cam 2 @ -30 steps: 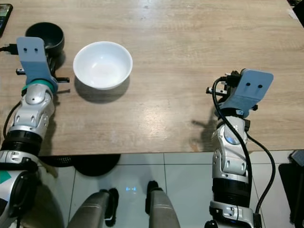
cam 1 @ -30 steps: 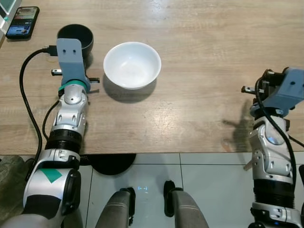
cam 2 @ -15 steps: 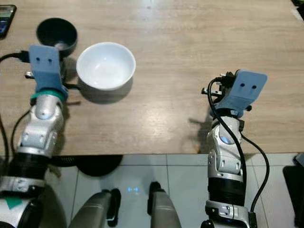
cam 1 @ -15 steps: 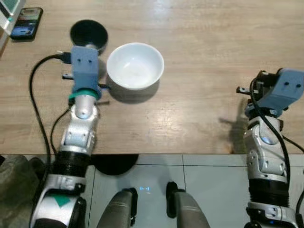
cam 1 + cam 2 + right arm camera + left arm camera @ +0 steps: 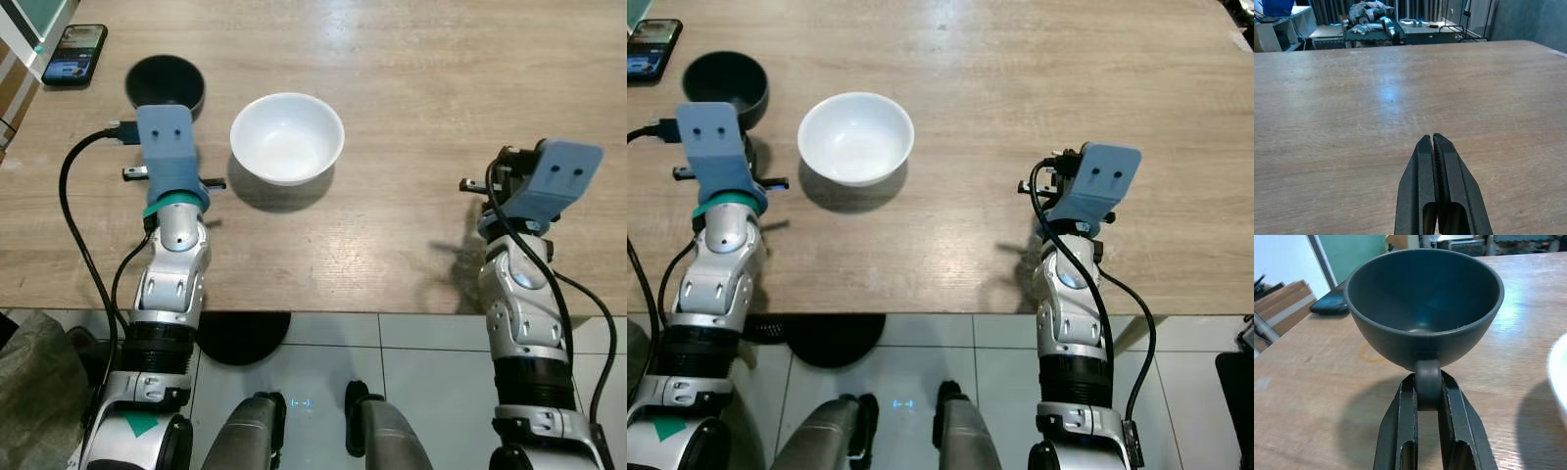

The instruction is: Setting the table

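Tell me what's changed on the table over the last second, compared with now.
Little has changed on the table; the camera has mostly shifted. The left gripper stays clamped on the dark bowl, which has edged farther from the white bowl. The right gripper stays shut over bare wooden table. The phone lies where it was.

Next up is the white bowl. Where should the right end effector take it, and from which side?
Grip the white bowl by its thin rim on the robot's right, one finger inside, one outside. It sits upright, its walls curve too wide to span, and the left end effector holds the dark bowl on its other side.
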Available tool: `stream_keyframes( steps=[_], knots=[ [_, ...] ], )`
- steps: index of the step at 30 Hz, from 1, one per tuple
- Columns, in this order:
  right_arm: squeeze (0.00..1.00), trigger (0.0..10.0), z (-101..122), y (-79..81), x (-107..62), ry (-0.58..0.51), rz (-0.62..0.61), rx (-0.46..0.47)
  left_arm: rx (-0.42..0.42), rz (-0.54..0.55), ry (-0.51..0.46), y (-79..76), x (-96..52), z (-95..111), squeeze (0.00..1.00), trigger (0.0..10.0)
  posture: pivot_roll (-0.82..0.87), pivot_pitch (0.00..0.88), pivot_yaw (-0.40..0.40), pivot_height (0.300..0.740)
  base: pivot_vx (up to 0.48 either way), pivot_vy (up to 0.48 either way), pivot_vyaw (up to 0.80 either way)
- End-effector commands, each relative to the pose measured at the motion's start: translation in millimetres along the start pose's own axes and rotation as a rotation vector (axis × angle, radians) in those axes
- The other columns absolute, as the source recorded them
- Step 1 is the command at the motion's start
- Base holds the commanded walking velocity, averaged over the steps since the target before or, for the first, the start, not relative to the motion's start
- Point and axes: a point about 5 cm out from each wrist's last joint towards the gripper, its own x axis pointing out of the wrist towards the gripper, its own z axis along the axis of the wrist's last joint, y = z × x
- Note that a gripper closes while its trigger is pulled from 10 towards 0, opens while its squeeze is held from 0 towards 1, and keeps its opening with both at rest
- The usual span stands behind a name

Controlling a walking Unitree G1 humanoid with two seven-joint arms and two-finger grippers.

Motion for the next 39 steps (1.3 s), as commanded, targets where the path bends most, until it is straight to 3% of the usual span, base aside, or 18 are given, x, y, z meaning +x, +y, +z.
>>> stream_keyframes(
  steps=[1, 5, 7, 18, 34, 35, 39],
  knots=[
    [0.00, 10.0, -4.8, -0.1, -1.7, 0.014, 0.004, -0.012, -0.012, 0.022, 0.034, 3.7, 0.5, -4.9, 0.00, 10.0, 0.16, 0.108, 0.080, 0.740, 0.000, 0.000, 0.00],
    [0.00, 10.0, -7.9, -4.4, -0.9, 0.022, -0.002, -0.020, -0.022, 0.006, 0.109, 24.1, -0.4, -13.8, 0.00, 10.0, 0.17, 0.112, 0.080, 0.740, 0.000, 0.000, 0.00],
    [0.00, 10.0, -8.6, -5.2, -1.0, 0.024, -0.004, -0.021, -0.024, 0.002, 0.127, 27.1, -1.9, -16.7, 0.00, 10.0, 0.17, 0.112, 0.080, 0.740, 0.000, 0.000, 0.00],
    [0.00, 10.0, -10.4, -5.5, 0.0, 0.018, -0.011, -0.019, -0.014, -0.133, 0.171, 18.7, -2.9, -28.1, 0.00, 10.0, 0.17, 0.121, 0.084, 0.740, 0.000, 0.000, 0.00],
    [0.00, 10.0, -11.2, -8.0, 0.3, 0.015, -0.012, -0.023, 0.038, -0.086, 0.171, 25.9, -6.4, -28.1, 0.00, 10.0, 0.17, 0.129, 0.073, 0.740, 0.000, 0.000, 0.00],
    [0.00, 10.0, -11.2, -8.0, 0.6, 0.015, -0.012, -0.024, 0.032, -0.085, 0.170, 27.0, -5.5, -27.8, 1.00, 10.0, 0.16, 0.130, 0.073, 0.740, 0.000, 0.000, 0.00],
    [0.00, 10.0, -11.2, -8.0, 0.9, 0.013, -0.012, -0.023, 0.030, -0.085, 0.163, 28.7, -3.9, -26.6, 1.00, 10.0, 0.17, 0.130, 0.073, 0.740, 0.000, 0.000, 0.00]
  ],
)
